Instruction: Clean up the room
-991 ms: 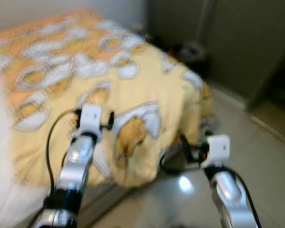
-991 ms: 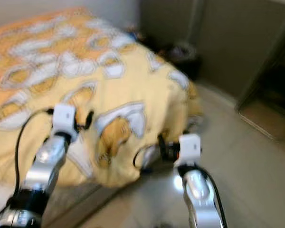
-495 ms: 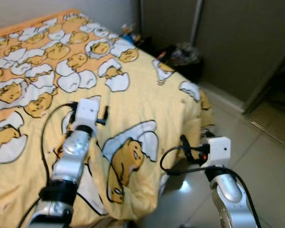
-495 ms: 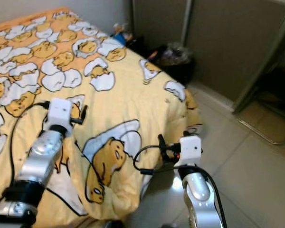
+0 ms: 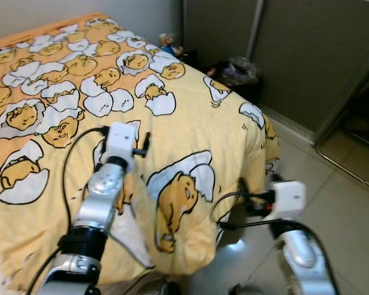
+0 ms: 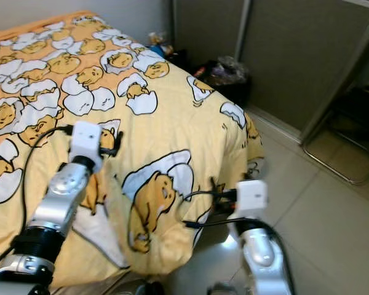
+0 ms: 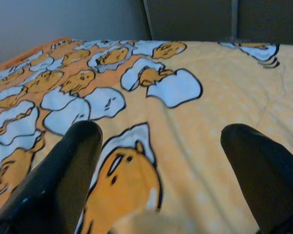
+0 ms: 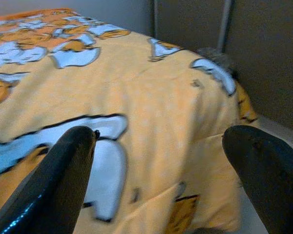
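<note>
A yellow and orange blanket (image 5: 184,123) printed with cartoon eggs covers the bed and hangs down over its near corner. My left gripper (image 7: 161,146) hovers low over the blanket's top, open, with nothing between its black fingers (image 7: 68,175). In the left eye view the left gripper (image 5: 141,145) is above the near part of the bed. My right gripper (image 8: 158,141) is open too and faces the hanging corner of the blanket. It is held off the bed's corner, above the floor (image 5: 243,192).
Pale floor tiles (image 5: 338,203) lie to the right of the bed. A dark bag or bin (image 5: 237,72) stands by the dark sliding doors (image 5: 295,49). Small items (image 5: 170,44) sit at the bed's far corner. A metal frame (image 5: 350,166) stands at far right.
The camera has moved and the blur has cleared, with the bed now nearer. Both arms stay raised and open; the right one sits slightly lower and further right.
</note>
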Motion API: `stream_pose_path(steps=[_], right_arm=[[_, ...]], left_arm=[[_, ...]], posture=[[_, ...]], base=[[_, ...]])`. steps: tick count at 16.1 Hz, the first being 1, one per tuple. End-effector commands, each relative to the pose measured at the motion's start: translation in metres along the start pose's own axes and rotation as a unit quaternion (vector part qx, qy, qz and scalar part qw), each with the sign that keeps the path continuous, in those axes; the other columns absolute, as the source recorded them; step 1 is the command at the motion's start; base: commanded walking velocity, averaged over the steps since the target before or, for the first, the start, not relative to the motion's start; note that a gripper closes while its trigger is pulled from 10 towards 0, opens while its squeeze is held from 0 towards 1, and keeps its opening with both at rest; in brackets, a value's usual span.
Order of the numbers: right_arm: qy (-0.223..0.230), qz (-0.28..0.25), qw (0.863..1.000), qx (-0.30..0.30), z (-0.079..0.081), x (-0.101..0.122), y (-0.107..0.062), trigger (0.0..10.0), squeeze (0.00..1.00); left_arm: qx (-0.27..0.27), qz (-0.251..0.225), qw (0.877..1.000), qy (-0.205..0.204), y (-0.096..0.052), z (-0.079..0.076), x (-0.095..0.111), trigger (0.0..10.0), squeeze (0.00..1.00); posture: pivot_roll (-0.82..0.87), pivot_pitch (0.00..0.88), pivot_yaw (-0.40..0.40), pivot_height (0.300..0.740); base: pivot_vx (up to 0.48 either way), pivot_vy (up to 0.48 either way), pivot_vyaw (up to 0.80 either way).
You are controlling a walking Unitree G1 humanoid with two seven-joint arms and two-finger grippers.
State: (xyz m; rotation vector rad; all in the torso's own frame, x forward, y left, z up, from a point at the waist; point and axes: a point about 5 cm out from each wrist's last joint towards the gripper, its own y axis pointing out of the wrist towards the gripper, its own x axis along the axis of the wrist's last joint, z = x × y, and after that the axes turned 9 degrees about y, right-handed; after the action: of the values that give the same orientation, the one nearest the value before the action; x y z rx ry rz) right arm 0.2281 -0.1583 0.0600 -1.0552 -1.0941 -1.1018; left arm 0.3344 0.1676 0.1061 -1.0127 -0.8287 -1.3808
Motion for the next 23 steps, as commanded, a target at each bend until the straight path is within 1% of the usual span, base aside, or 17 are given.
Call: stream_pose_path(steps=[1, 5, 6, 8, 9, 10, 11, 12, 13, 14, 16, 18, 19, 20, 21, 22, 23], right_arm=[[-0.004, -0.004, 1.000, -0.006, -0.004, 0.004, 0.000, 10.0, 0.00], [0.000, -0.003, 1.000, -0.007, -0.003, 0.004, -0.002, 10.0, 0.00], [0.002, -0.001, 1.000, -0.006, -0.004, 0.003, -0.004, 10.0, 0.00], [0.003, 0.002, 1.000, -0.005, -0.003, 0.001, -0.006, 10.0, 0.00], [0.004, 0.003, 1.000, -0.004, -0.003, 0.001, -0.007, 10.0, 0.00], [0.006, 0.003, 1.000, -0.003, -0.001, 0.001, -0.008, 10.0, 0.00], [0.007, 0.004, 1.000, -0.003, -0.001, 0.001, -0.009, 10.0, 0.00], [0.010, 0.007, 1.000, 0.000, 0.001, 0.000, -0.013, 10.0, 0.00], [0.010, 0.008, 1.000, 0.000, 0.002, 0.000, -0.015, 10.0, 0.00], [0.011, 0.015, 1.000, 0.000, 0.001, -0.001, -0.021, 10.0, 0.00], [0.009, 0.026, 1.000, -0.001, 0.000, -0.003, -0.032, 10.0, 0.00], [0.009, 0.029, 1.000, -0.005, 0.000, -0.003, -0.037, 10.0, 0.00], [0.010, 0.030, 0.999, -0.008, -0.001, -0.003, -0.038, 10.0, 0.00], [0.010, 0.031, 0.999, -0.009, -0.001, -0.003, -0.039, 10.0, 0.00], [0.011, 0.032, 0.999, -0.009, 0.000, -0.003, -0.038, 10.0, 0.00], [0.011, 0.033, 0.999, -0.007, 0.001, -0.003, -0.037, 10.0, 0.00], [0.011, 0.033, 0.999, -0.004, 0.001, -0.002, -0.035, 10.0, 0.00]], left_arm=[[-0.009, 0.001, 1.000, -0.001, 0.000, -0.003, 0.000, 10.0, 0.00], [-0.042, 0.006, 0.999, 0.029, 0.004, -0.009, 0.000, 10.0, 0.00], [-0.069, 0.022, 0.997, 0.020, 0.005, -0.012, -0.004, 10.0, 0.00], [-0.090, 0.035, 0.995, 0.008, 0.006, -0.012, -0.008, 10.0, 0.00], [-0.093, 0.049, 0.994, 0.013, 0.008, -0.009, -0.011, 10.0, 0.00], [-0.082, 0.072, 0.994, 0.019, 0.014, 0.002, -0.016, 10.0, 0.00], [-0.077, 0.078, 0.994, 0.014, 0.016, 0.006, -0.017, 10.0, 0.00], [-0.083, 0.100, 0.991, -0.007, 0.020, 0.011, -0.021, 10.0, 0.00], [-0.084, 0.105, 0.991, -0.012, 0.021, 0.013, -0.022, 10.0, 0.00], [-0.088, 0.127, 0.988, -0.024, 0.021, 0.015, -0.029, 10.0, 0.00], [-0.098, 0.167, 0.980, -0.050, 0.018, 0.015, -0.043, 10.0, 0.00], [-0.113, 0.184, 0.972, -0.094, 0.016, 0.012, -0.048, 10.0, 0.00], [-0.123, 0.179, 0.971, -0.101, 0.016, 0.012, -0.047, 10.0, 0.00], [-0.132, 0.175, 0.970, -0.106, 0.016, 0.013, -0.047, 2.5, 0.00], [-0.131, 0.171, 0.971, -0.108, 0.016, 0.016, -0.047, 0.0, 0.00], [-0.139, 0.163, 0.970, -0.113, 0.016, 0.018, -0.046, 0.0, 0.00], [-0.143, 0.148, 0.973, -0.104, 0.015, 0.023, -0.045, 0.0, 0.00]], posture=[[-0.11, 0.099, 0.086, 0.740], [-0.11, 0.110, 0.088, 0.740], [-0.11, 0.113, 0.089, 0.740], [-0.11, 0.116, 0.090, 0.740], [-0.11, 0.118, 0.091, 0.740], [-0.11, 0.127, 0.092, 0.740], [-0.11, 0.130, 0.092, 0.740], [-0.12, 0.153, 0.089, 0.740], [-0.12, 0.158, 0.089, 0.740], [-0.13, 0.179, 0.083, 0.740], [-0.14, 0.211, 0.083, 0.740], [-0.15, 0.218, 0.087, 0.740], [-0.15, 0.219, 0.089, 0.740], [-0.15, 0.218, 0.091, 0.740], [-0.14, 0.217, 0.089, 0.740], [-0.14, 0.215, 0.085, 0.740], [-0.13, 0.210, 0.080, 0.740]], base=[[0.000, 0.442, 0.00], [0.000, 0.111, 0.00], [0.000, 0.000, 0.00], [0.000, 0.000, 0.00], [0.000, 0.000, 0.00], [0.000, 0.000, 0.00], [0.000, 0.000, 0.00], [0.000, 0.000, 0.00], [0.000, 0.000, 0.00], [0.000, 0.000, 0.00], [0.000, 0.000, 0.00], [0.000, 0.000, 0.00], [0.000, 0.000, 0.00], [0.000, 0.000, 0.00], [0.000, 0.000, 0.00], [0.000, 0.000, 0.00], [0.000, 0.000, 0.00]])
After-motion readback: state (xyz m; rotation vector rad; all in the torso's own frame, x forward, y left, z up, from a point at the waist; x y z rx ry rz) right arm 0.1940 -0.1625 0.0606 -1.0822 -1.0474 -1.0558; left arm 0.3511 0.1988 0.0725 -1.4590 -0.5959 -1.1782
